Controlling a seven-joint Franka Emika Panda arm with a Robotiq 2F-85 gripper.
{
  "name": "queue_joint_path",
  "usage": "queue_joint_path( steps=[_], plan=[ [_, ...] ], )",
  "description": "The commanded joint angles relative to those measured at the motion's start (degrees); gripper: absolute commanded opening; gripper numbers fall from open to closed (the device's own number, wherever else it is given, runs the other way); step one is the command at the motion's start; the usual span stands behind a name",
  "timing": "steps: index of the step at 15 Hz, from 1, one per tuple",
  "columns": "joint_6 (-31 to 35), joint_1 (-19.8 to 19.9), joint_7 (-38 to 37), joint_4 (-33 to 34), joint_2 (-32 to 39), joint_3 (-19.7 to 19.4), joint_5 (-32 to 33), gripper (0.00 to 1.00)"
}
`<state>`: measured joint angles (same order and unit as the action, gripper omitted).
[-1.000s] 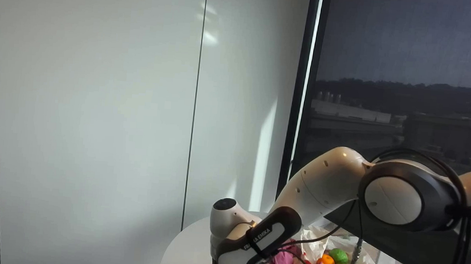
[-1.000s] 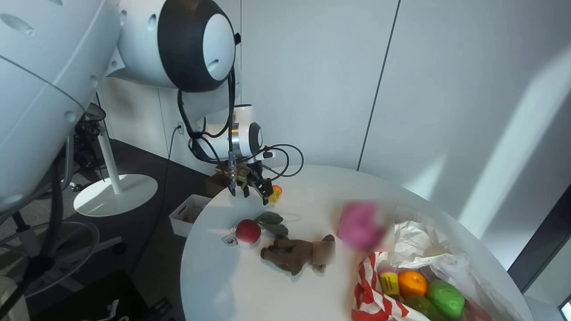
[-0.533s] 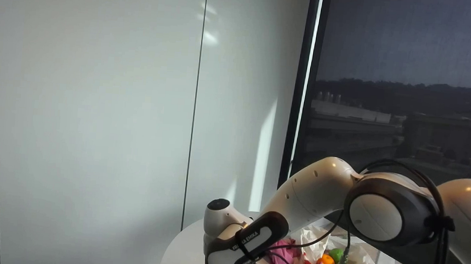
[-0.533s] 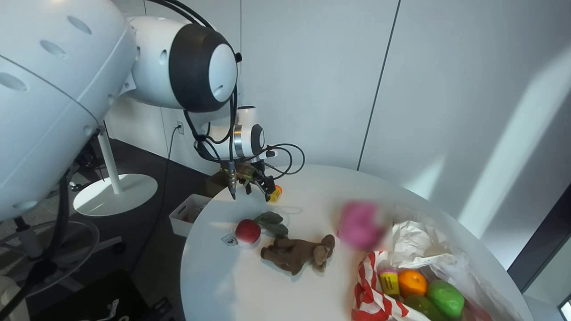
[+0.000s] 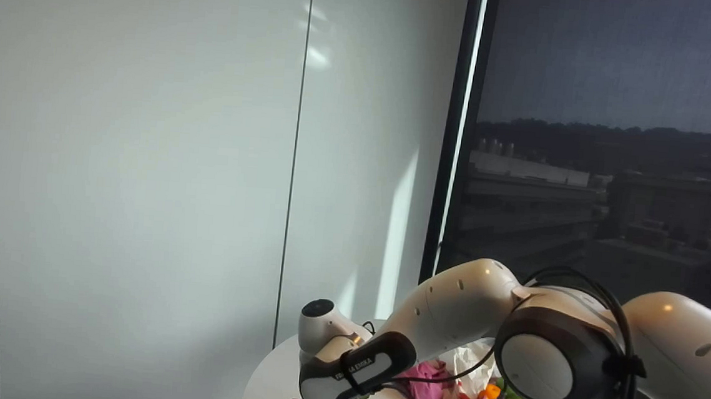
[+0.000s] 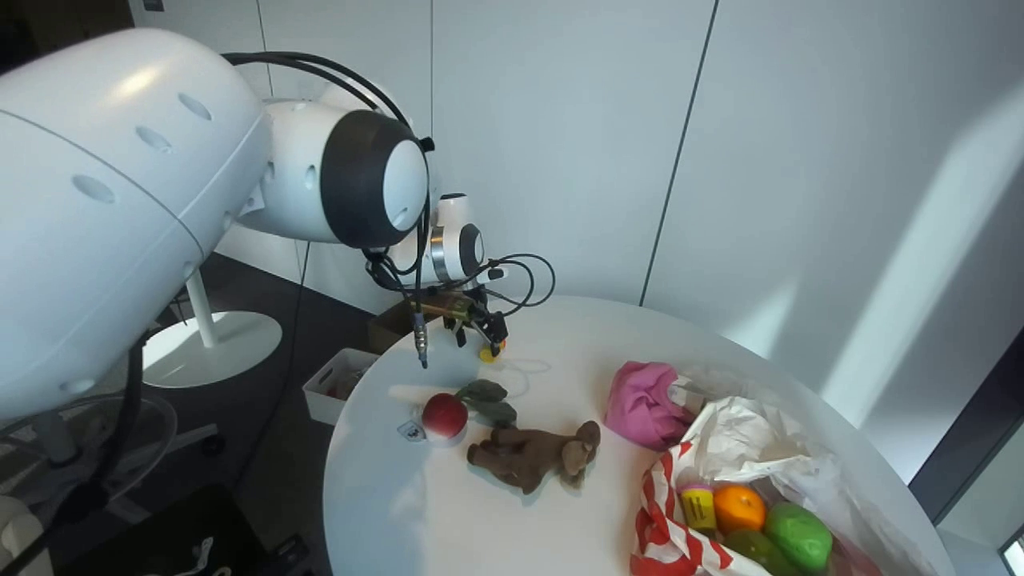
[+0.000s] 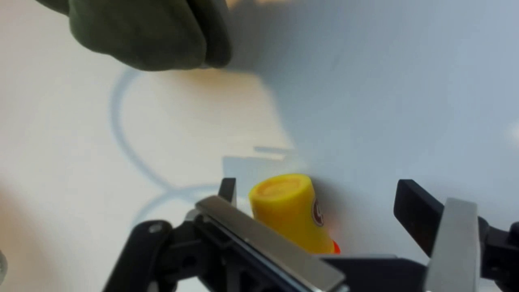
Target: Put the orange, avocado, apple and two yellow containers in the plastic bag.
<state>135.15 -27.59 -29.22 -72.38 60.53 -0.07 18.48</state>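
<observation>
The orange [image 6: 738,509] is preceded, left to right in an exterior view, by a red round thing [image 6: 445,416], the pincer [image 6: 478,345], spread wide near a yellow tub [image 6: 488,355], and a brown toy [image 6: 532,458]; in the bag [image 6: 666,534] it is flanked by a second tub [image 6: 698,510] and a green fruit [image 6: 798,534].

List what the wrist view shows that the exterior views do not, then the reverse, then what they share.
Only the wrist view: the round dark logo on the loose yellow container.

Only the exterior views: the plastic bag with the orange inside, the brown plush toy, the pink bundle and, in an exterior view, the red apple.

Shared: that container, the gripper, the white table, the dark green object.
</observation>
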Motion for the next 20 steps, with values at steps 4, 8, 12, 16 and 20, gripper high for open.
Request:
queue_joint_path(
  steps=[4, 8, 12, 16, 20],
  plan=[
    [-3.22, -0.35, 3.72, 11.96, 7.31, -2.13, -1.52, 0.72],
    [-3.03, -0.95, 4.17, 14.27, 7.77, -2.86, -1.08, 0.43],
    [-2.88, -0.13, 2.67, 13.83, 6.54, -3.41, 1.59, 0.25],
    [-1.88, 0.45, -0.6, 10.18, 3.84, -8.36, 2.68, 0.25],
    [-1.81, 0.73, -7.77, 5.34, -0.97, -17.04, 4.78, 0.25]
  ],
)
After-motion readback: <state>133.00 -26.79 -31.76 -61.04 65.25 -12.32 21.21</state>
